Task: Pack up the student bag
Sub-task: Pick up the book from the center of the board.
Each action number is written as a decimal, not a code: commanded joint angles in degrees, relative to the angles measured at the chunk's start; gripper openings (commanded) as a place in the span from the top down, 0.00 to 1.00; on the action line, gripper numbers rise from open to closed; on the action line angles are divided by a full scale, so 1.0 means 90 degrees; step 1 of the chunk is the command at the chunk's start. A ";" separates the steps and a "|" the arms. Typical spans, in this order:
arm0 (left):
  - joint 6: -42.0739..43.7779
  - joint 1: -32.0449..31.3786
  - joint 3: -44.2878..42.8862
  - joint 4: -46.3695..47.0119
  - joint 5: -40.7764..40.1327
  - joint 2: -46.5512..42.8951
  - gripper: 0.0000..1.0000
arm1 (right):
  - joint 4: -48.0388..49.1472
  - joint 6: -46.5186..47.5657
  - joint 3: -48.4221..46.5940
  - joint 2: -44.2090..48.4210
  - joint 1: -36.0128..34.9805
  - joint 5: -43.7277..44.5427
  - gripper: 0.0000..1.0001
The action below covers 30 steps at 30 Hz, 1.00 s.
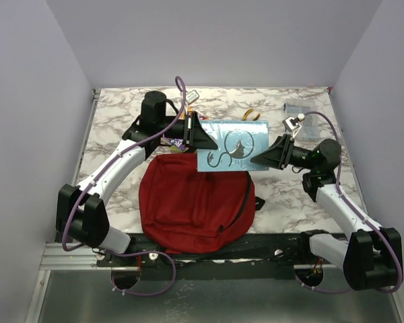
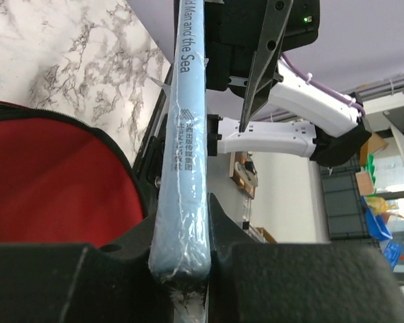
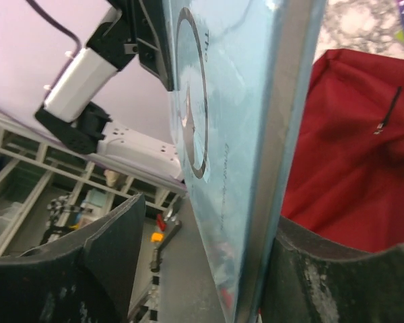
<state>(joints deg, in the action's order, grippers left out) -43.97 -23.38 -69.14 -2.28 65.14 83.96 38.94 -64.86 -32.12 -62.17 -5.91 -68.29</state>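
The bag [image 1: 192, 205] lies on the table [image 1: 121, 114] between the arms. The book [image 1: 232, 146] hangs above the bag's far edge. Its left edge is clamped in the left gripper [image 1: 202, 137]. Its right edge sits between the right gripper [image 1: 259, 159] fingers, touching only one.

Reaching inward with both arms, elbows bent, wrists facing each other. Clamping the left gripper [image 1: 207, 138] on a blue book [image 1: 230, 145], both fingers [image 2: 269, 276] pressed tight. Holding the right gripper [image 1: 254, 160] spread, one finger against the opposite edge.
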 commanded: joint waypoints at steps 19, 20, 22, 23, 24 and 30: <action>0.1994 -0.0362 -0.0451 -0.2183 -0.3009 -0.0774 0.33 | 0.0439 -0.0852 0.0850 0.0762 -0.0006 0.0634 0.99; 0.2003 -0.0362 -0.0401 -0.2178 -0.3197 -0.0861 0.28 | -0.1743 0.0328 0.0477 0.1136 -0.0007 0.1109 1.00; 0.2023 -0.0394 -0.0332 -0.2181 -0.3579 -0.1009 0.21 | -0.4368 0.1820 -0.0236 0.1560 -0.0007 0.2236 0.99; 0.2033 -0.0417 -0.0283 -0.2171 -0.3770 -0.1087 0.19 | -0.5095 0.2181 -0.0476 0.1684 -0.0005 0.2790 0.99; 0.2041 -0.0443 -0.0246 -0.2159 -0.3991 -0.1179 0.17 | -0.5714 0.2472 -0.0707 0.1766 -0.0001 0.3205 0.99; 0.2084 -0.0873 0.0035 -0.2068 -0.5033 -0.1567 0.11 | -0.7527 0.2980 -0.1437 0.2168 -0.0002 0.5493 0.99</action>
<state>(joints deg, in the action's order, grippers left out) -27.09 -28.10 -70.74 -20.97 30.83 72.55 -6.79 -48.56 -41.41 -45.15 -6.04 -37.95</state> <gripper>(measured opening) 0.869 0.174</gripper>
